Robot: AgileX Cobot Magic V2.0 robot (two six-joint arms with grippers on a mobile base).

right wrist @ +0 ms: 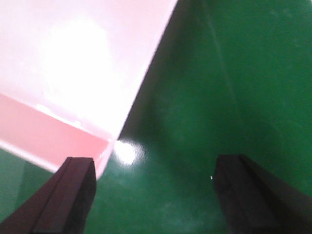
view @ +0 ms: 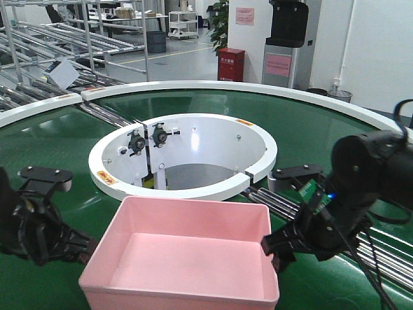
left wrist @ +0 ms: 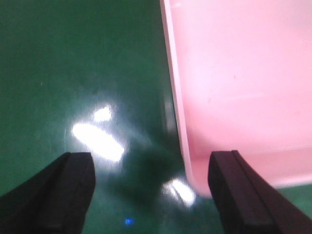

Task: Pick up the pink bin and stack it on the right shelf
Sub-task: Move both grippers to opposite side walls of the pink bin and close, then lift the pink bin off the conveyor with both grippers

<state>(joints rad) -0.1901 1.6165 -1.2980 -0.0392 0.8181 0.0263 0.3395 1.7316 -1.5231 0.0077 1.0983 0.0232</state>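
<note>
pink bin btwn left pincer & right pincer, jaws apart

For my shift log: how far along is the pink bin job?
Done: open left hand and right hand flank the pink bin on the green belt. In hand: the grasp; neither grips yet. Left: lifting and stacking on the shelf, not in view.

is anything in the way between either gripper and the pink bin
Nothing visible. The open left gripper and open right gripper each sit right at a side of the pink bin, with only bare green belt beside it.
</note>
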